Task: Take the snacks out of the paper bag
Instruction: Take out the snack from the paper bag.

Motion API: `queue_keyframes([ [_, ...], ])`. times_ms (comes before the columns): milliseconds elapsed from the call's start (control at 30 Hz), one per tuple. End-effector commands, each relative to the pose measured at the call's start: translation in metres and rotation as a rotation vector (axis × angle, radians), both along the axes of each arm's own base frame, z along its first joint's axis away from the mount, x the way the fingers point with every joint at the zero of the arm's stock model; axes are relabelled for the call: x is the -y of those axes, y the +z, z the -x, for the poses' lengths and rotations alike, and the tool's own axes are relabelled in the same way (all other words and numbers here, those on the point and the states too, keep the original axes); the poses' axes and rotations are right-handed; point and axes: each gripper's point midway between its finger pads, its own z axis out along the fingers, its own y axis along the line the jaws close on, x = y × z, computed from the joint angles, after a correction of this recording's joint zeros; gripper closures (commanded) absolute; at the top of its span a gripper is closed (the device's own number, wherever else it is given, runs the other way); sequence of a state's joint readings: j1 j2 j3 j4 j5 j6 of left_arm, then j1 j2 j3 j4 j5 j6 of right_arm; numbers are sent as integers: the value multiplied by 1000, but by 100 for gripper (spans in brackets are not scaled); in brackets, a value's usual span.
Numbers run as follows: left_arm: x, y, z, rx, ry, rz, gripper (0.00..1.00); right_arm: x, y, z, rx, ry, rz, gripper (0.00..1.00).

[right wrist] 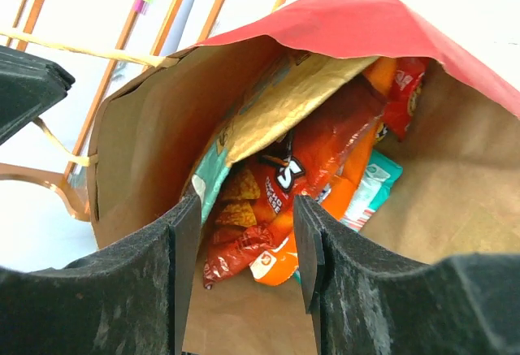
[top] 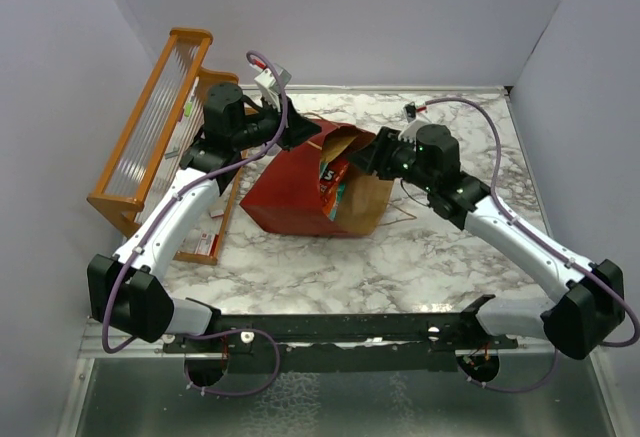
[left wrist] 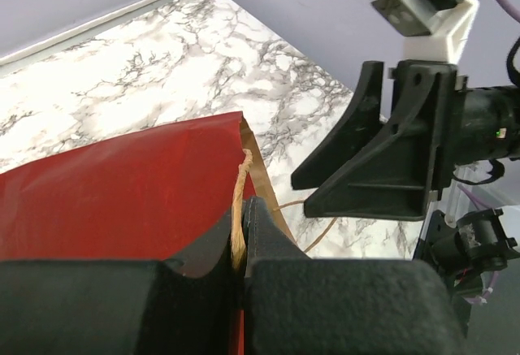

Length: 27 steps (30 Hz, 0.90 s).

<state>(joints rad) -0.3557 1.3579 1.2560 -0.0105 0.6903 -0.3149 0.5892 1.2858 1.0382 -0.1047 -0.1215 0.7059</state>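
The paper bag [top: 285,192] lies on its side on the marble table, dark red outside, its mouth facing right. My left gripper [top: 300,135] is at its upper rim, shut on the twine handle [left wrist: 239,201] beside the red wall [left wrist: 122,192]. My right gripper [top: 372,154] is open and empty at the bag's mouth [right wrist: 246,225]. In the right wrist view the brown inside [right wrist: 455,184] holds the snacks: a dark red Doritos bag [right wrist: 284,180], an orange packet [right wrist: 284,259], a teal packet [right wrist: 372,186], a small red packet [right wrist: 406,87] and a large yellow bag [right wrist: 284,99].
An orange wooden rack [top: 150,127] stands at the left of the table, close behind the bag; it also shows in the right wrist view [right wrist: 171,14]. A small red-and-white box [top: 203,244] lies at its foot. Grey walls close in the left, back and right.
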Motion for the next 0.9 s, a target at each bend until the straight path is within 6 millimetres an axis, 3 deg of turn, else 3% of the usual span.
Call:
queue_keyframes([
  [0,-3,19,-1,60,18,10,100,12,-12,1,2,-54,4,50],
  [467,-6,16,0,63,38,11,100,-59,-56,6,-169,236,-193,49],
  [667,-6,13,0,67,48,0,100,-70,-85,4,-273,248,-219,50],
  [867,-4,11,0,62,44,-6,100,-67,-89,1,-262,233,-186,48],
])
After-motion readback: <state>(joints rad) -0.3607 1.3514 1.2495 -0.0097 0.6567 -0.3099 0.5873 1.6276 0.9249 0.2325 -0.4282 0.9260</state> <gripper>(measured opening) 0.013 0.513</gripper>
